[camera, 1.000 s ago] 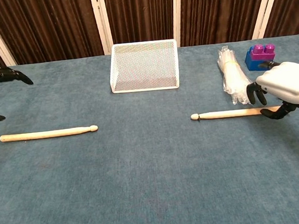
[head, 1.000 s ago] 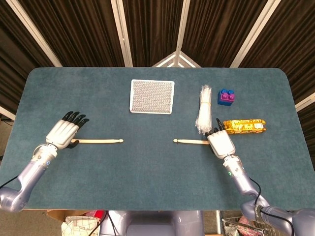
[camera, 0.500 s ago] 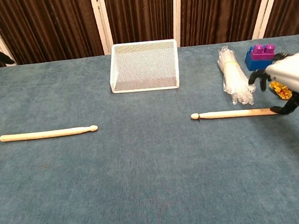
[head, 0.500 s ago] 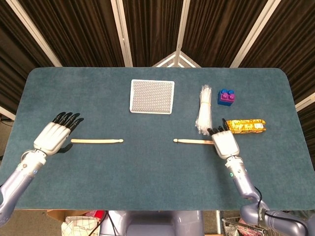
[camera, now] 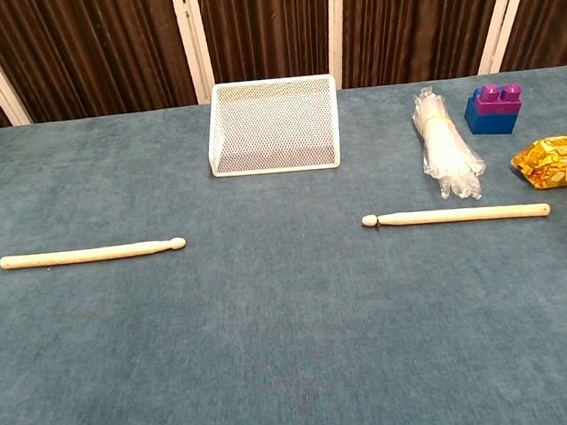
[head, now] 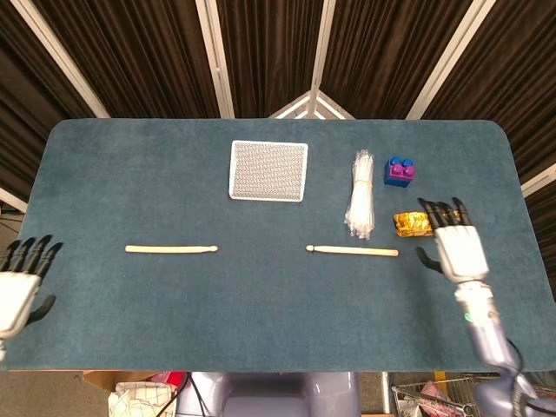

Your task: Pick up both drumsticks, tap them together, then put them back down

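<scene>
Two wooden drumsticks lie flat on the blue table, tips pointing toward each other. The left drumstick [head: 170,249] [camera: 92,254] and the right drumstick [head: 352,251] [camera: 455,215] rest with nothing touching them. My left hand [head: 19,285] hovers at the table's left edge, well clear of its stick, with fingers spread and nothing in it. To the right of the right stick's butt end is my right hand [head: 455,248], also spread and holding nothing. Neither hand shows in the chest view.
A white mesh basket [head: 268,170] [camera: 273,125] stands at the back centre. A bundle of clear plastic-wrapped sticks [head: 360,205] [camera: 445,154], a blue-and-purple block [head: 400,171] [camera: 494,110] and a gold snack packet [head: 413,224] [camera: 559,162] lie at the back right.
Both hands have pulled outward, away from the drumsticks: the left toward the table's left edge, the right off the right stick's butt. Both sticks stay where they lay.
</scene>
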Motion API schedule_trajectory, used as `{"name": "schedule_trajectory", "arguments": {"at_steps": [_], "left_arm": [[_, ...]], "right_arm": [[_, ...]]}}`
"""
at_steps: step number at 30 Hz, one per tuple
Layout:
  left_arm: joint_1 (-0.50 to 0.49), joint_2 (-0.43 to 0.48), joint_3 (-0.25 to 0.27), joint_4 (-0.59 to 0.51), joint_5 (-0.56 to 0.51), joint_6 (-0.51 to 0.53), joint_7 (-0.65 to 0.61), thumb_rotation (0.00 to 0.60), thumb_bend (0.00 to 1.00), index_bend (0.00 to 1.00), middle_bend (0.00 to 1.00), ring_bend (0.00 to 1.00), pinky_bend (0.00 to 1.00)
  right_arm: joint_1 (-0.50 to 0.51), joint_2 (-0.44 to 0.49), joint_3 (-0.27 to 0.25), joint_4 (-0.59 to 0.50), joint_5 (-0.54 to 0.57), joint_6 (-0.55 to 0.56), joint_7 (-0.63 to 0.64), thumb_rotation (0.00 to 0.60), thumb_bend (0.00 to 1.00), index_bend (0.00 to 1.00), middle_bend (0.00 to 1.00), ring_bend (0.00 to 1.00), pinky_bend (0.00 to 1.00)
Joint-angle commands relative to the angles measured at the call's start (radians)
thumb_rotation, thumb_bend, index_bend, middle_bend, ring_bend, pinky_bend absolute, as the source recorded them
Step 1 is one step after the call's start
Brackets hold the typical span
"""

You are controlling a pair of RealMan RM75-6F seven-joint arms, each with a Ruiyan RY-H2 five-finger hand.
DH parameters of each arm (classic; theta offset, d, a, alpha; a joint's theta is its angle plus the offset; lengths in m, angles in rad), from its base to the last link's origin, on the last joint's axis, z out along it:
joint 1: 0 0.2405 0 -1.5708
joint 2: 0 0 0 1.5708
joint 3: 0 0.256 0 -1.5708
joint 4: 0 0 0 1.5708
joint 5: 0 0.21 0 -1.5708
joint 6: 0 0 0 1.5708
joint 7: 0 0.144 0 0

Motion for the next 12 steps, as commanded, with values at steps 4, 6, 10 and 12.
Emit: {"name": "schedule_trajectory", "arguments": {"at_steps": [4, 6, 10, 12], "left_arm": [[0.105, -0.036, 0.022, 0.085, 0.098, 0.157, -0.109, 0.600, 0.44, 0.07, 0.00, 0.00, 0.00], [0.126, -0.045, 0.025, 0.100, 0.115, 0.186, -0.122, 0.600, 0.44, 0.07, 0.00, 0.00, 0.00], [0.163, -0.064, 0.029, 0.139, 0.136, 0.226, -0.167, 0.600, 0.44, 0.08, 0.00, 0.00, 0.00], [0.173, -0.069, 0.032, 0.152, 0.130, 0.221, -0.180, 0.600, 0.45, 0.08, 0.01, 0.00, 0.00]], "right_arm": [[-0.138, 0.134, -0.105, -0.059, -0.133, 0.165, 0.059, 0.600, 0.33, 0.08, 0.17, 0.14, 0.00], [-0.164, 0.157, -0.125, -0.080, -0.158, 0.196, 0.048, 0.600, 0.33, 0.08, 0.17, 0.14, 0.00], [-0.210, 0.203, -0.165, -0.120, -0.199, 0.240, 0.014, 0.600, 0.33, 0.08, 0.17, 0.14, 0.00], [-0.227, 0.225, -0.183, -0.139, -0.210, 0.247, -0.003, 0.600, 0.33, 0.09, 0.17, 0.14, 0.00]]}}
